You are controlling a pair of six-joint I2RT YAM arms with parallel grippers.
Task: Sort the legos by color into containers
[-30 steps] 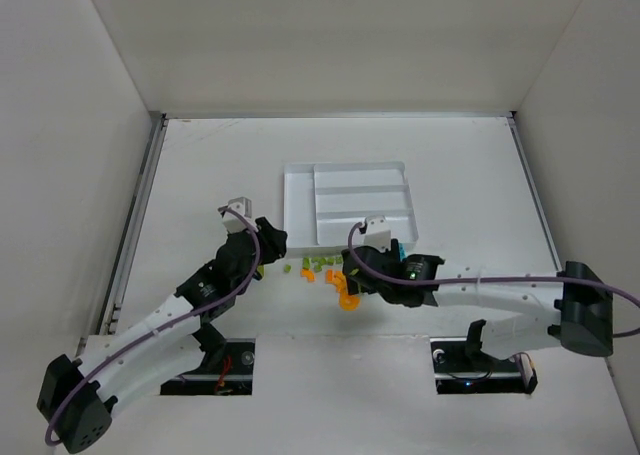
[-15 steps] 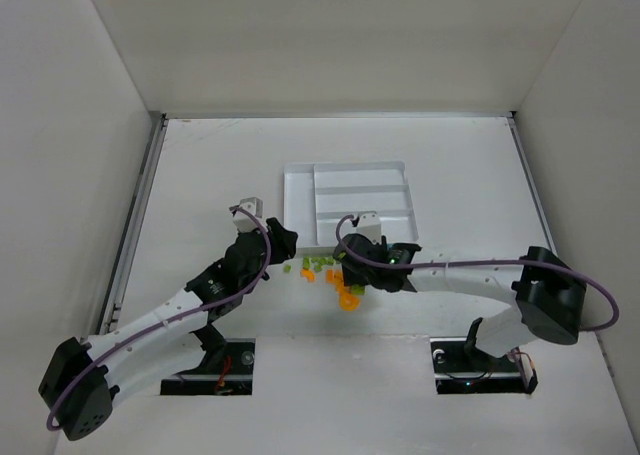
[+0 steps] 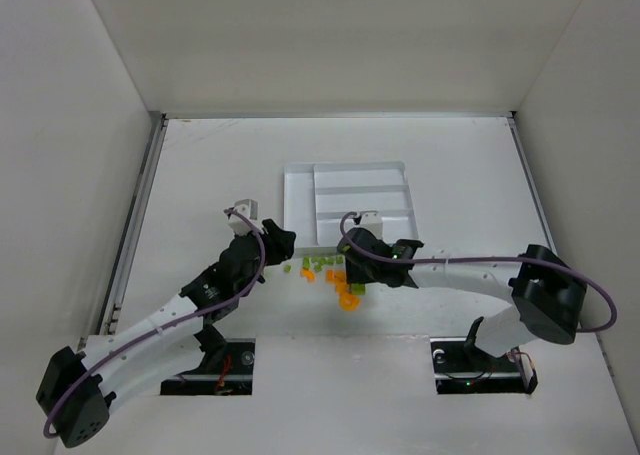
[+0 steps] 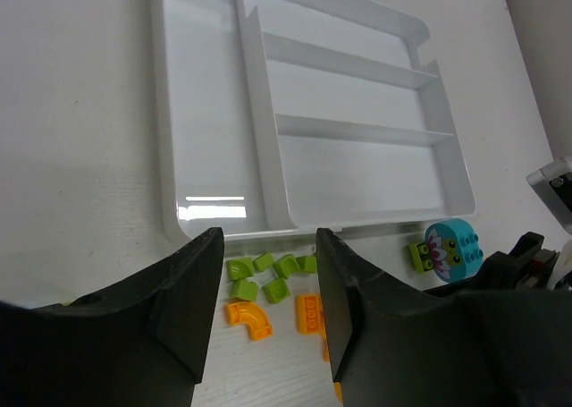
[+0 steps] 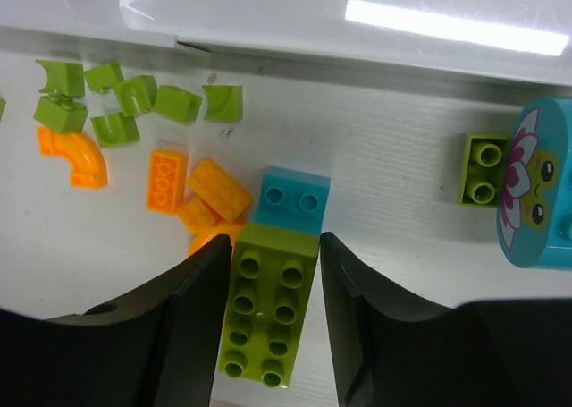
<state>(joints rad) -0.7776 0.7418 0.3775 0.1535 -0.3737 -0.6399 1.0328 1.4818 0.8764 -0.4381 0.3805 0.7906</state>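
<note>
The left arm stretches forward over the bench (image 3: 190,175), the left gripper (image 4: 268,246) held well up, jaws spread on nothing, facing the near wall of the white tray (image 4: 206,112); small lime-green pieces (image 4: 268,277) and orange pieces (image 4: 308,313) lie on the bench just short of that wall. The right arm curls in from the right, the right gripper (image 5: 275,246) tilted down, jaws closing around a lime-green brick (image 5: 268,309) whose far end touches a teal brick (image 5: 292,195). Farther right a small green brick (image 5: 483,167) sits against a round teal piece (image 5: 541,188), every brick outside the tray's compartments.
</note>
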